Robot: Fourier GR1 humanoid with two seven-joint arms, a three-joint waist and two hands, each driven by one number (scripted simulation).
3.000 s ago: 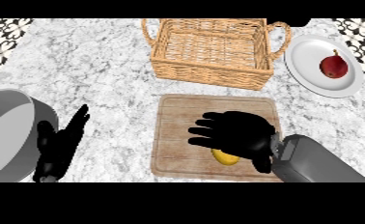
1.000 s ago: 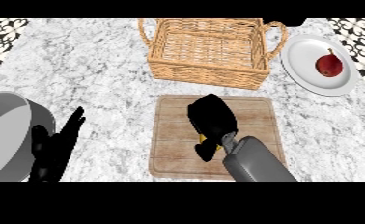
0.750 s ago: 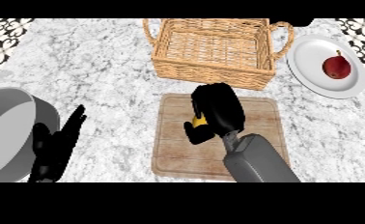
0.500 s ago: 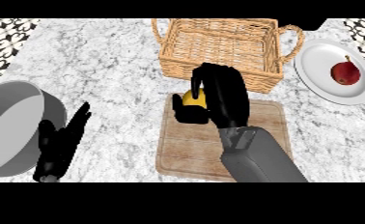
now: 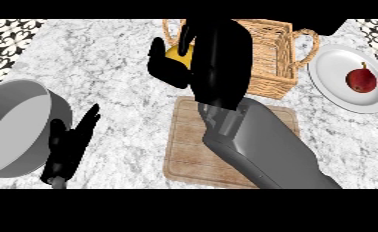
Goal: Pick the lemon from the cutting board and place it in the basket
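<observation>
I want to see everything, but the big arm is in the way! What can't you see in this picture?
Head view:
- Lemon: mostly hidden inside the right hand; only a yellow patch shows.
- Basket: its left part and inside are covered by that hand.
- Board: the forearm hides its middle and right side.
- Pot: cut off by the left edge.
- Plate: cut off by the right edge.
</observation>
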